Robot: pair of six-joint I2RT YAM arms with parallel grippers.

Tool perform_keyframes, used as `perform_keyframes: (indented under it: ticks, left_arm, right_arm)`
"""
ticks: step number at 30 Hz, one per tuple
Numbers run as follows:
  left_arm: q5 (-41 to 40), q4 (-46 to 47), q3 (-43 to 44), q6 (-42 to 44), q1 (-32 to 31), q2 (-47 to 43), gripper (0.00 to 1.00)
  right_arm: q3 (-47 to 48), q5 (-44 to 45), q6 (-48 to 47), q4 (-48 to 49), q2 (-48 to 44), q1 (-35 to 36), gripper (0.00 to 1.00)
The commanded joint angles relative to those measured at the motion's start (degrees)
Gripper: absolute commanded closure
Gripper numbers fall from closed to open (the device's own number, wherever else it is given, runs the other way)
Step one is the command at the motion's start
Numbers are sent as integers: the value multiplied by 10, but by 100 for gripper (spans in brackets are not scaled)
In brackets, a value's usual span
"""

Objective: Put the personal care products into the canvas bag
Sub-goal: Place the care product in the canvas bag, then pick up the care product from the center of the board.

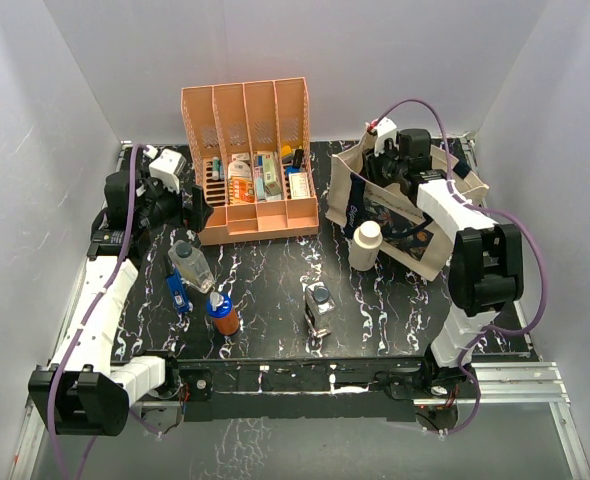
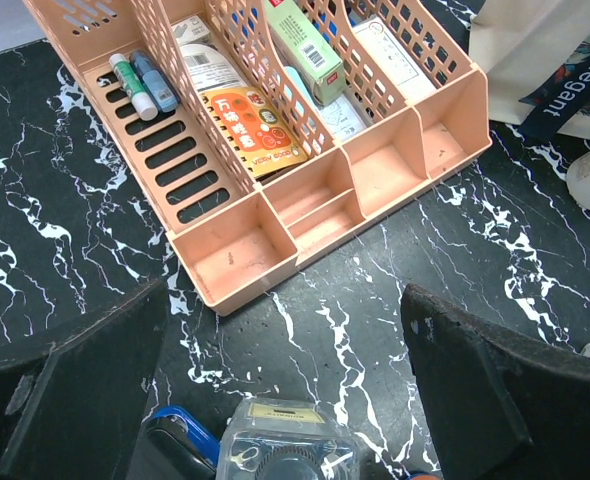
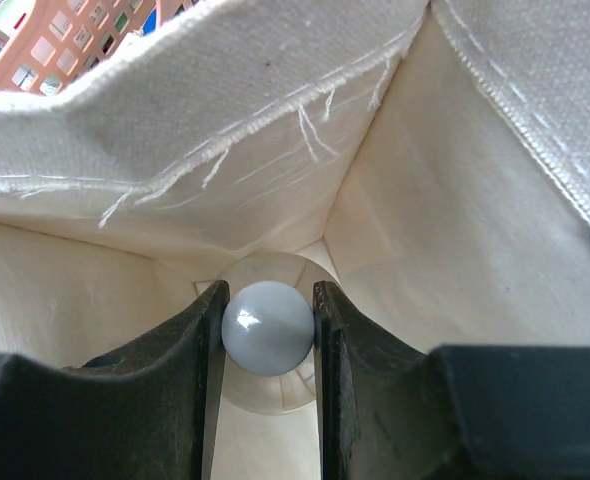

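Five of the six bottles are outside the canvas bag (image 1: 430,255); the sixth is at the point of delivery. The right arm (image 1: 453,215) reaches down into the bag's open mouth. Its wrist view shows the right jaws clenched on the smooth, glossy, ball-shaped pale top of the white-topped bottle (image 3: 267,328), low between the cream walls near the bottom fold. The bottle's wider body shows around and below that top.

The step in hand looks like the drop-off. The next move probably calls for parting the jaws, then lifting straight out so that nothing snags the frayed hem or drags the limp cloth along.

The bag is coarse woven canvas, soft, with stitched seams and loose threads at its rim. The counter (image 1: 275,265) is glossy black with white veins. On it are:
- the white cylinder (image 1: 367,245), upright just beside the bag's printed side;
- the clear square dark-capped bottle (image 1: 319,308);
- the orange-brown blue-capped bottle (image 1: 222,312);
- the small blue bottle (image 1: 178,293);
- the clear grey-capped bottle (image 1: 190,263).

All look like hard plastic, and the clear ones are likely slick.

The left jaws are spread wide and empty, near the clear grey-capped bottle and the rigid, perforated orange file rack (image 1: 250,165).
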Motion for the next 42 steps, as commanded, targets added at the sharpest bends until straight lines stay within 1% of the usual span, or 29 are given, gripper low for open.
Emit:
perform_keyframes:
  ticks: [1,2,4,5,8,13,17,21,23,26,27,29,32,36,42]
  left_arm:
    - [25,8,-6,9,-1,-23,3]
    - [26,7,-7,10,-1,-24,3]
    - [25,9,-9,11,-1,-25,3]
    - [25,9,-9,11,-1,-25,3]
    - [23,11,-11,17,-1,-27,3]
    - [12,12,-12,19,-1,-27,3]
    - [12,9,-8,18,-1,-28,3]
    - [13,3,-5,20,-1,-28,3]
    - [15,-1,-2,21,-1,-25,3]
    - [25,-8,4,27,-1,-19,3]
    - [30,-12,6,30,-1,-17,3]
    - [36,-17,9,34,-1,-13,3]
    - [40,-19,10,39,-1,-9,3]
    - [43,-20,8,40,-1,-8,3]
    - [46,-23,6,44,-1,-12,3]
  right_arm:
    - [24,-2,-8,39,0,10,64]
    - [30,3,-10,33,-3,10,61]
    - [46,11,-16,19,-12,10,35]
    - [55,13,-18,11,-12,10,30]
    - [82,23,-21,-15,-42,10,21]
    - [124,50,-28,-63,-73,10,12]
    - [150,68,-40,-122,-102,10,9]
    - [125,63,-64,-166,-167,10,9]
    - [116,36,-84,-201,-205,10,8]
    - [113,-48,-136,-284,-248,13,8]
    - [111,-70,-149,-324,-260,19,9]
    - [92,-87,-171,-360,-281,44,9]
    - [36,-72,-199,-367,-319,86,9]
    - [-15,-57,-217,-369,-325,102,9]
    - [-85,41,-217,-321,-306,123,10]
